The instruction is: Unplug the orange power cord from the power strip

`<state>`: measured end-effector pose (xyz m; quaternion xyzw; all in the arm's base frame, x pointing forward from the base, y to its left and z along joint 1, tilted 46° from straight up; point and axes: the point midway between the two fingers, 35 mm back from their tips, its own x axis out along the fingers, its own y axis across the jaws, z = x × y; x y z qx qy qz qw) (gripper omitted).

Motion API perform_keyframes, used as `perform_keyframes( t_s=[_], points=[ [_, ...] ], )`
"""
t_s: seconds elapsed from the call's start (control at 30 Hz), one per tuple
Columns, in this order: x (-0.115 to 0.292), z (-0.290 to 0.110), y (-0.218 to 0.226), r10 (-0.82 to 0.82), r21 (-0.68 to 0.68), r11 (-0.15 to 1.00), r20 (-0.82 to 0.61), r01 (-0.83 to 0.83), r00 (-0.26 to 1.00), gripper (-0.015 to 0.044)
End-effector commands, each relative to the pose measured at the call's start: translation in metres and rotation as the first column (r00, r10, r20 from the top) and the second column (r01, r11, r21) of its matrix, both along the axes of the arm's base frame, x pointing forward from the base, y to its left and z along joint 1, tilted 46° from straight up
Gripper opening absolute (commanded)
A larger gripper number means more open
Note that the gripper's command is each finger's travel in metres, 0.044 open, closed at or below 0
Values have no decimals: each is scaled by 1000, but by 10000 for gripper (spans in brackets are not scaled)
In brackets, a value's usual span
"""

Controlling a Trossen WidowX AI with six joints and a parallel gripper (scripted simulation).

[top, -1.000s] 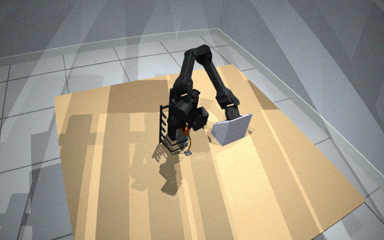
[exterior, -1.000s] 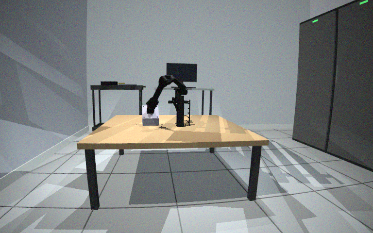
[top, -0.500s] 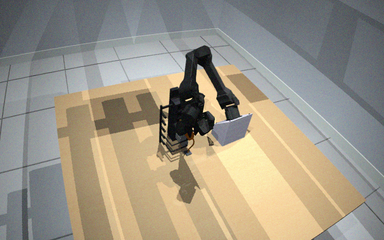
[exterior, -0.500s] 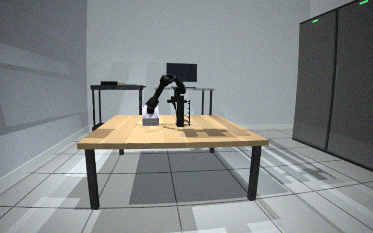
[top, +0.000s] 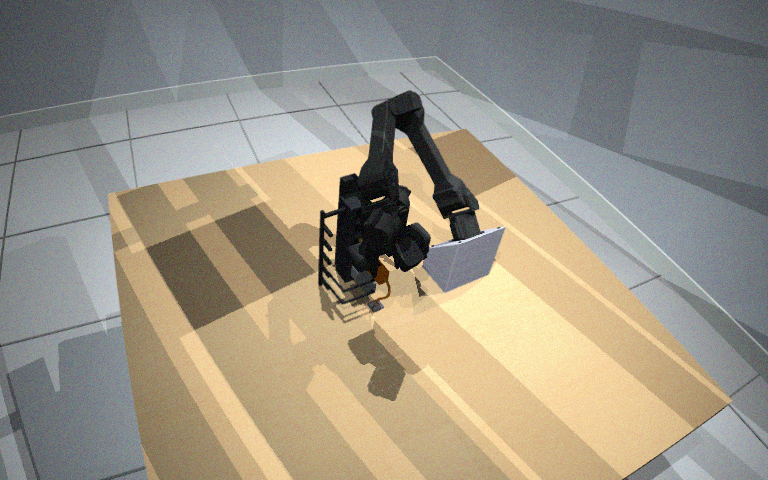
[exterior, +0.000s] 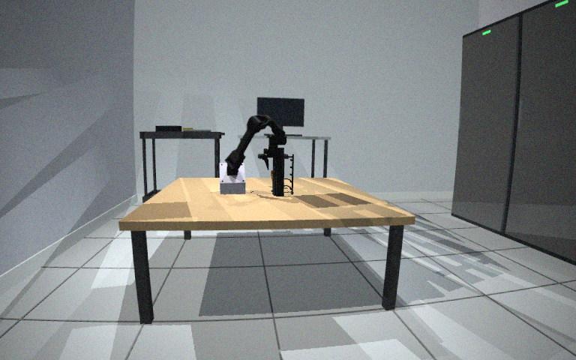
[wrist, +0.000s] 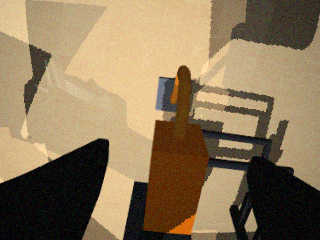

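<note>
The surface [top: 509, 362] looks like pale wood in long plank bands, matt. The arm [top: 424, 152] and claw [wrist: 174, 227] look like matt black plastic or metal. The plug [wrist: 175, 180] is flat matt orange, its cord [wrist: 182, 96] smooth. The base block [top: 464, 260] looks smooth pale grey. The rack [top: 322, 254] shows thin dark bars.

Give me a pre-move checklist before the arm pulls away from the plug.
1. Hand open: ok; both fingers stand apart from the orange plug.
2. Fingers off the plug: ok in the wrist view, with gaps on both sides.
3. Plug out of the strip: cannot tell; the hand hides the joint from above.
4. Cord free of the fingers: ok; it runs ahead of the plug to a small blue block.
5. Hand off the strip: cannot tell; they overlap from above.
</note>
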<state>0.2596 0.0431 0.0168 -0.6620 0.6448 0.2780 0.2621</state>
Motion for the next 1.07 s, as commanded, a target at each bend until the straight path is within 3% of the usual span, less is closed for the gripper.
perform_keyframes(
  t_s=[0.0,0.07,0.23,1.03],
  points=[
    [1,-3,6,4,0,1000,2,-4,1000,394],
    [1,-12,19,4,2,1000,2,-4,1000,440],
    [-2,-34,51,4,3,1000,2,-4,1000,440],
    [-2,-34,51,4,3,1000,2,-4,1000,440]
  ],
)
